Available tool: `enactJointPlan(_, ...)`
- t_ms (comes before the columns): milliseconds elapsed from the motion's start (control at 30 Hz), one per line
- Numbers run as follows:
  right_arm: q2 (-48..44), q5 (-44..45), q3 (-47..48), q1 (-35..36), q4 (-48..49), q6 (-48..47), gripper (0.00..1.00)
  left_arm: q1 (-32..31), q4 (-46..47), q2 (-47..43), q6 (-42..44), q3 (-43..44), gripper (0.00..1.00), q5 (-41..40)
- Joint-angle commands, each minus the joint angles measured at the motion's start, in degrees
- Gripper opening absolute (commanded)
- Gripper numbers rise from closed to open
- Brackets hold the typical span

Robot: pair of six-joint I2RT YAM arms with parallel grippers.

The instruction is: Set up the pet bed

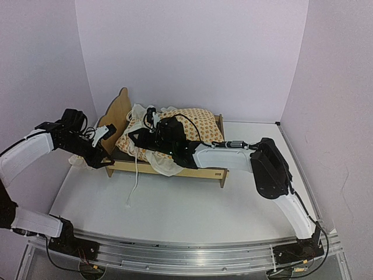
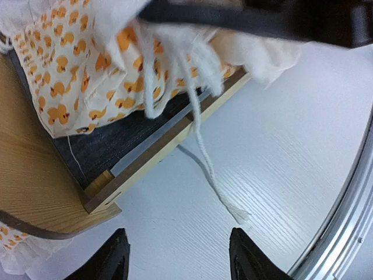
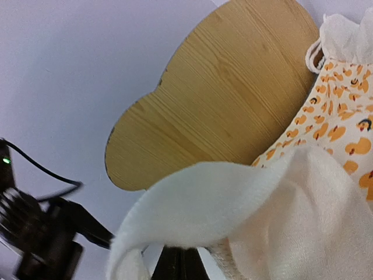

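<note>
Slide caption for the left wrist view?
Left gripper open over table by pet bed; duck-print cushion inside, tie trailing out.

Light plywood pet bed point(image 1: 116, 111), dark grey fabric base point(image 2: 111, 146), cream cushion point(image 1: 198, 125) patterned orange.

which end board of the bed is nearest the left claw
The tall scalloped headboard, right beside the left claw; the low footboard sits at the bed's opposite end, past the duck-print cushion.

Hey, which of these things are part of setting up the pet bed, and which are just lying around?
Job: pet bed, duck-print cushion, white cloth, ruffled pillow outside the frame.
Lying about: only fixtures, the table and its metal rail.
</note>
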Motion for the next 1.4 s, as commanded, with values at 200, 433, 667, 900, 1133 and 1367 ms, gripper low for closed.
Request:
enactJointPlan(200, 1.8, 0.1, 4.1, 0.2, -1.7, -2.2, 0.00, -3.4, 23.7, 1.7, 8.5, -4.5, 0.54, 5.0)
enactJointPlan(433, 5.4, -1.4, 5.6, 0.8, -2.3, -3.3, 0.00, -3.4, 33.6, 6.9, 4.4, -6.5, 0.46, -2.0)
enactJointPlan(667, 6.6, -2.2, 6.9, 0.8, -2.5, -3.6, 0.00, -3.7, 35.6, 10.7, 6.7, -7.4, 0.46, 2.7)
enactJointPlan(900, 5.4, 0.9, 1.6, 1.9, -5.8, -6.4, 0.00, -3.8, 34.9, 11.3, 2.6, -4.3, 0.41, -2.1)
enactJointPlan(1133, 13.1, 5.4, 14.2, 3.3, -15.5, -8.4, 0.00, -3.6, 24.9, 6.7, -0.8, -2.0, 0.45, -1.1)
enactJointPlan(1367, 9.7, 12.3, 11.1, 3.6, -19.3, -8.0, 0.04, -3.6, 26.7, -1.8, 6.1, -9.8, 0.48, -1.9)
